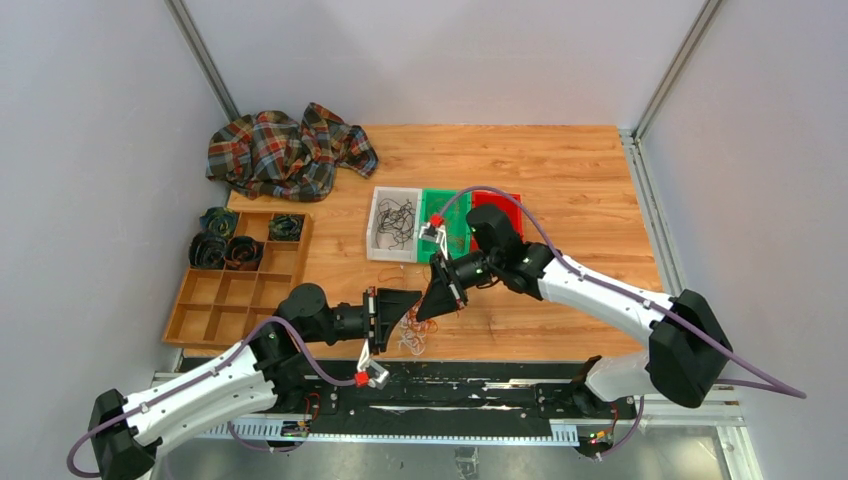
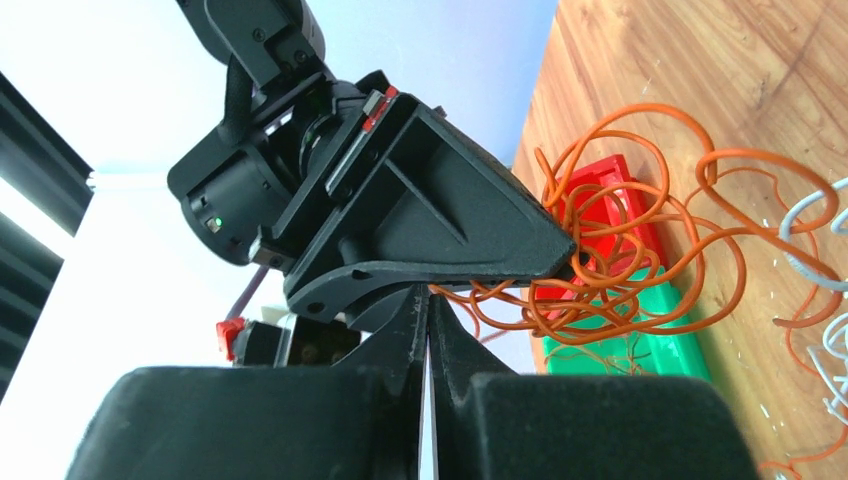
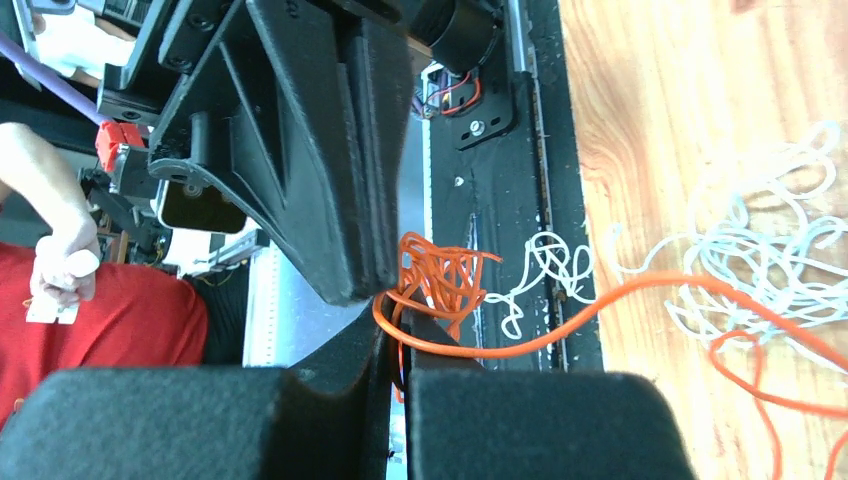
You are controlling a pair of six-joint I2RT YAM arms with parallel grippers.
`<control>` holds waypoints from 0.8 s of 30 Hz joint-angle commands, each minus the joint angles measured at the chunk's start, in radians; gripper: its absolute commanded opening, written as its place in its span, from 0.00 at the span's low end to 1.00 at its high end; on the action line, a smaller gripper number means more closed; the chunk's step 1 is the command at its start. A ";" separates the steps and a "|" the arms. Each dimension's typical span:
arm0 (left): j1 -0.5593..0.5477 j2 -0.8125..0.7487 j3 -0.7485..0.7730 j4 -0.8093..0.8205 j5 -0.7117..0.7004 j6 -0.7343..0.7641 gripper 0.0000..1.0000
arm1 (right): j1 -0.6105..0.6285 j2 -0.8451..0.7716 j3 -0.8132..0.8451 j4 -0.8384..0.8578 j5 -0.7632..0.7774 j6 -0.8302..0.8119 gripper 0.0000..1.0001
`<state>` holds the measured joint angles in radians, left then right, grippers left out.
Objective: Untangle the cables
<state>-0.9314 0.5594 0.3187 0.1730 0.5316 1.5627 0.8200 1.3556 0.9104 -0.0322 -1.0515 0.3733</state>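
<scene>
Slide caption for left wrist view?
Left tool, shut, meets the right tool tip to tip at an orange cable tangle; white cables lie on the table nearby.

Left white-and-black robot arm (image 1: pixel 200 390) and right white-and-black robot arm (image 1: pixel 610 295) both reach in well above the table, wrists bent toward each other. Left black two-finger gripper (image 1: pixel 414 301) and right black two-finger gripper (image 1: pixel 426 311) sit tip to tip, fingers pressed together (thin orange wire (image 3: pixel 600 300) pinched in the right one).

The right gripper (image 3: pixel 398 335) and left gripper (image 3: pixel 360 290) pinch orange cables (image 3: pixel 440 280) beside white cables (image 3: pixel 745 245).
</scene>
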 commanded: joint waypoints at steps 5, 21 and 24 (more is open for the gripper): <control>0.000 -0.029 0.049 0.003 -0.104 -0.073 0.01 | -0.061 -0.082 -0.051 -0.011 0.063 0.012 0.03; 0.002 0.105 0.124 -0.198 -0.252 -0.241 0.03 | -0.066 -0.236 -0.167 -0.273 0.529 -0.040 0.62; 0.002 0.108 0.122 -0.242 -0.243 -0.208 0.03 | -0.065 -0.228 -0.156 -0.343 0.643 -0.020 0.63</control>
<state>-0.9314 0.6750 0.4557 -0.0151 0.2840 1.3186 0.7685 1.1343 0.7433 -0.2493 -0.6262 0.3443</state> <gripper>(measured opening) 0.030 0.622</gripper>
